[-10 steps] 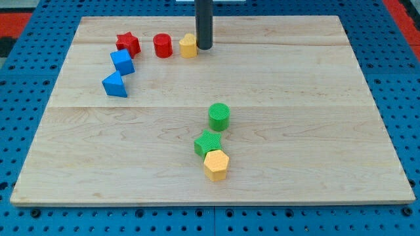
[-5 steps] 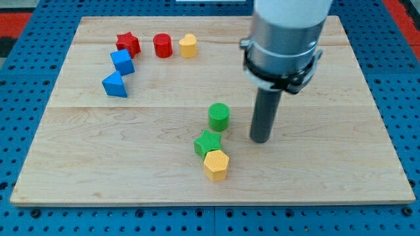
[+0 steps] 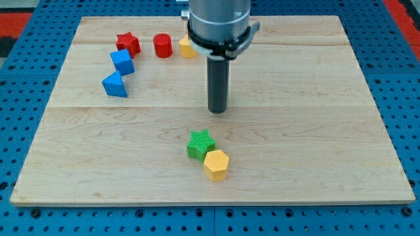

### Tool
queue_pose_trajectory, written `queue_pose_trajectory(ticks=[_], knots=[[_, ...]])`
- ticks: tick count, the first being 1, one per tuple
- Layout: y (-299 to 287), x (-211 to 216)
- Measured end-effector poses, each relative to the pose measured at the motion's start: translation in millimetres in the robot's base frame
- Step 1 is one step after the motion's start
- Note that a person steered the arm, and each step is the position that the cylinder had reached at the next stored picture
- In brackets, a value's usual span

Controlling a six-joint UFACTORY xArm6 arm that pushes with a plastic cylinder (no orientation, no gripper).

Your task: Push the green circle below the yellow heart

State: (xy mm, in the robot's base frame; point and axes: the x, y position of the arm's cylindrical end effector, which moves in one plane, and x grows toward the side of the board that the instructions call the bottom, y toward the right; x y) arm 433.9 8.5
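My tip (image 3: 218, 111) stands near the middle of the board, above and a little right of the green star (image 3: 199, 143). The green circle does not show in this view; it may be hidden behind the rod. The yellow heart (image 3: 185, 47) sits near the view's top, partly covered by the arm's body, just right of the red cylinder (image 3: 162, 46). The tip is well below the heart and slightly to its right.
A yellow hexagon (image 3: 216, 164) touches the green star at its lower right. A red star (image 3: 128, 44) and two blue blocks (image 3: 122, 61) (image 3: 115, 84) lie at the upper left. The wooden board (image 3: 315, 131) lies on a blue pegboard.
The rod has moved left and up from beside the green circle to where the circle stood. The green circle is no longer visible. The green star has shifted slightly left.
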Motion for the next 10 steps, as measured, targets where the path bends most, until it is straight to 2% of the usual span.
queue_pose_trajectory(ticks=[1,3,5,7,10], knots=[[0.2,-23.6],[38.0,-28.8],[-13.4,-62.9],[2.1,-64.5],[10.3,-98.6]])
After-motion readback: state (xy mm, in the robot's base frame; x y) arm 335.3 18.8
